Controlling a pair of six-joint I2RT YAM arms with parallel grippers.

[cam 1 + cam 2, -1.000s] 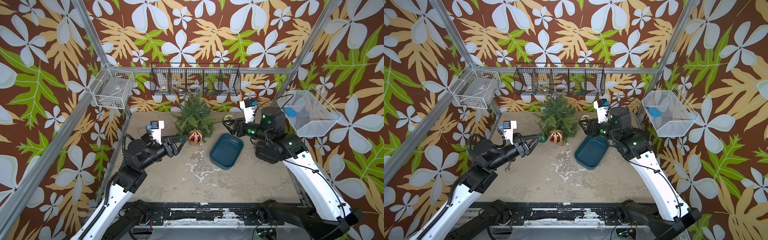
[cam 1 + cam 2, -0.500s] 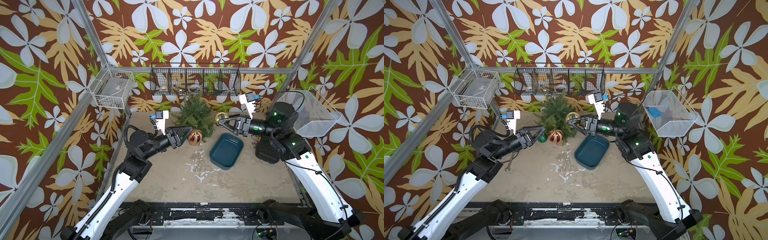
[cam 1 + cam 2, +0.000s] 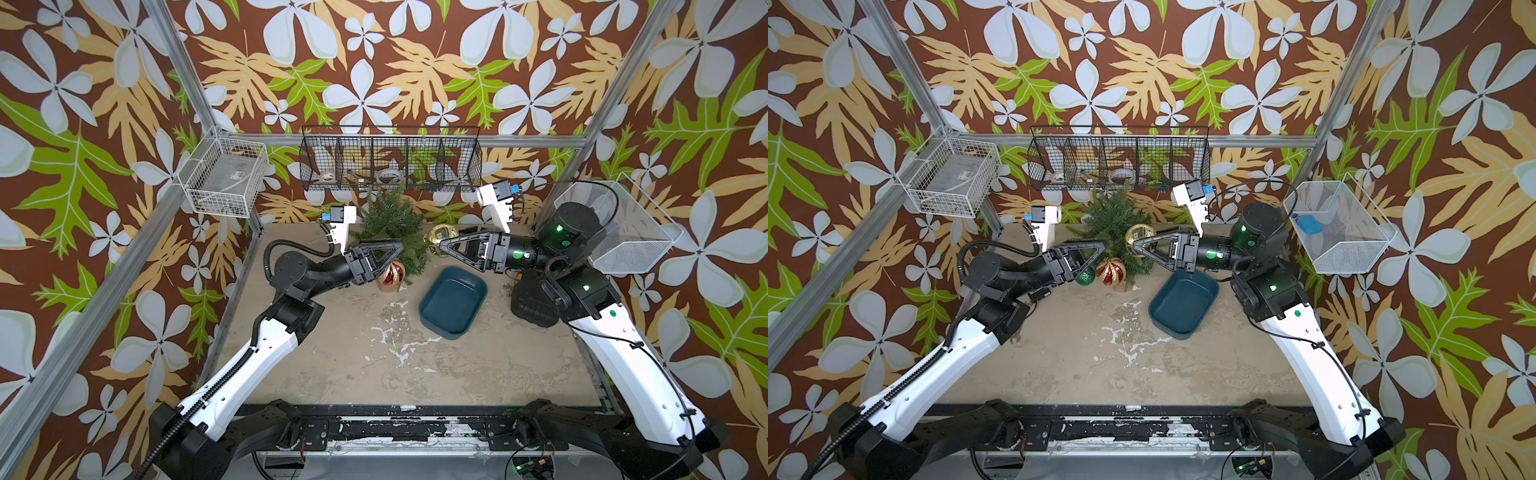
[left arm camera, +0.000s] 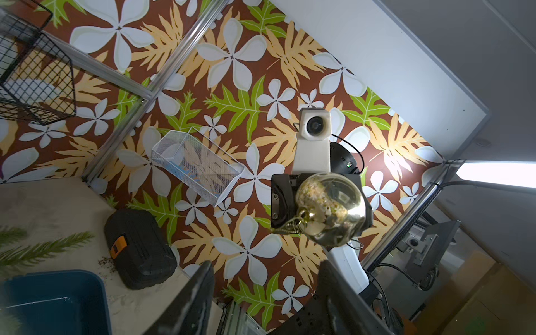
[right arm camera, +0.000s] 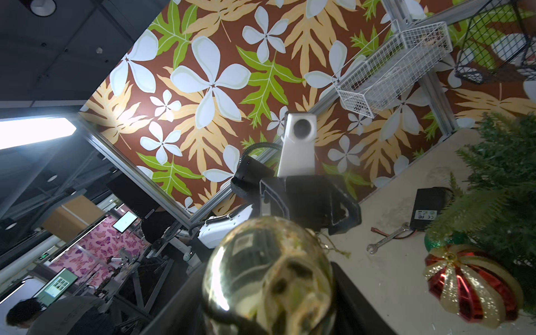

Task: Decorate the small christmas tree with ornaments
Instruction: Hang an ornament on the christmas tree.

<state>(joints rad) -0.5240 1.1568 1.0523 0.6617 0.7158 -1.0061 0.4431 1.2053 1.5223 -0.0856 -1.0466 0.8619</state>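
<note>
Both top views, scuffed tan tabletop (image 3: 415,374) walled by flowered wallpaper (image 3: 374,62), small christmas tree (image 3: 392,224) at its far edge, red bauble (image 3: 391,276) at the tree's foot, left wrist view, left gripper (image 4: 265,264) jaws apart, empty, right wrist view, right gripper (image 5: 269,290) clamped on gold bauble (image 5: 261,261) beside the tree.

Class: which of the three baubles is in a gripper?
The gold bauble, clamped in the right gripper; the red-striped bauble and green bauble sit ungripped beside the tree.

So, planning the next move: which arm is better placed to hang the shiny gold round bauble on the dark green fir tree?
Right: the right gripper holds the shiny gold bauble beside the dark green fir tree; the left gripper stands open, empty.
</note>
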